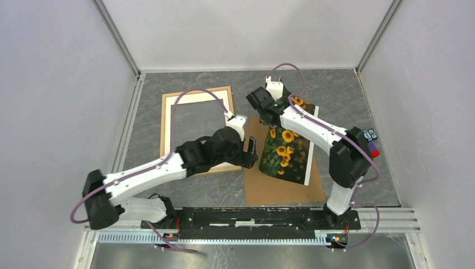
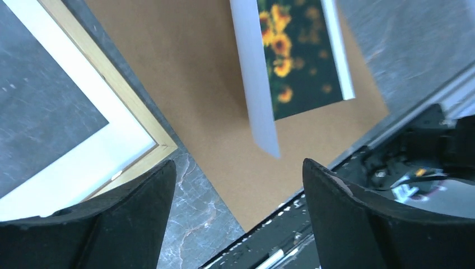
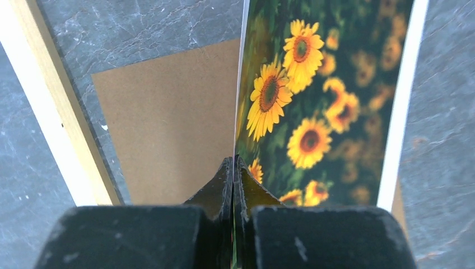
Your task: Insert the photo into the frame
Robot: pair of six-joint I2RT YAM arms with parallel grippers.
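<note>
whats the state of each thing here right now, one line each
photo: pinched at one edge by the right gripper, tilted up over the brown board, not in the frame
frame: lying flat, white mat inside it
white mat: flat in the frame
brown board: lying flat under the photo
left gripper: open, empty
right gripper: shut on the photo
</note>
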